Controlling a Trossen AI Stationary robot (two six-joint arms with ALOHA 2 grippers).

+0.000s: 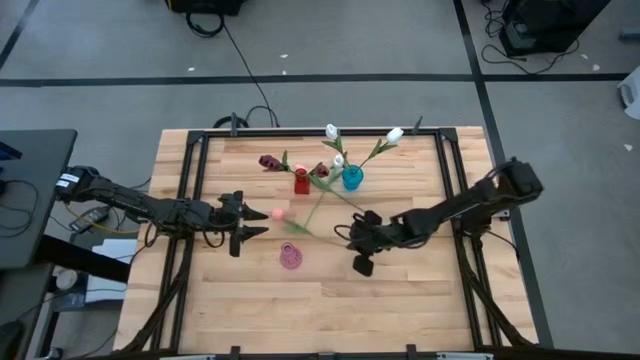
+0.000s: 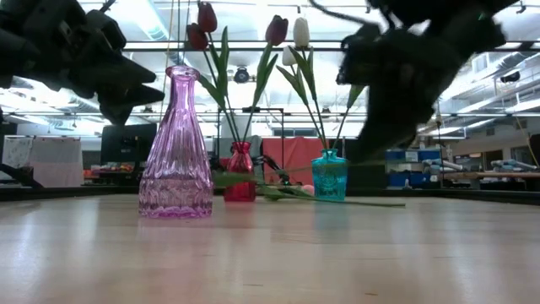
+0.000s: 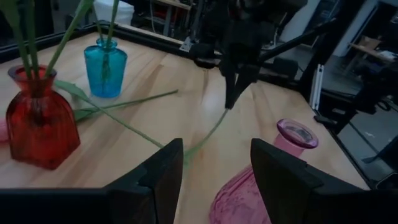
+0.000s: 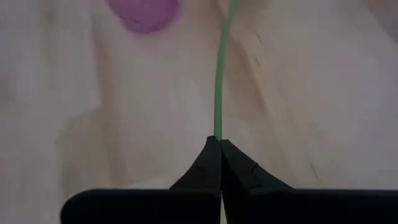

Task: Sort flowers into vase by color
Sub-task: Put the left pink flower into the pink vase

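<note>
**Right gripper pinched on a tulip stem lifted off the table**

I see my right gripper a little above the table, right of centre, with its fingers pressed fully together on the end of a thin green stem. In the high view that stem runs from the right gripper toward the left, ending in a pink tulip whose bud is held above the wood just in front of my left gripper. The left gripper hangs with its fingers spread apart and nothing between them, beside the pink bud.

The pink vase stands near the front, between the two grippers, with no flower in it. Farther back, the red vase holds dark maroon tulips and the blue vase holds white tulips. Another green stem lies flat on the table in front of those two vases.
</note>
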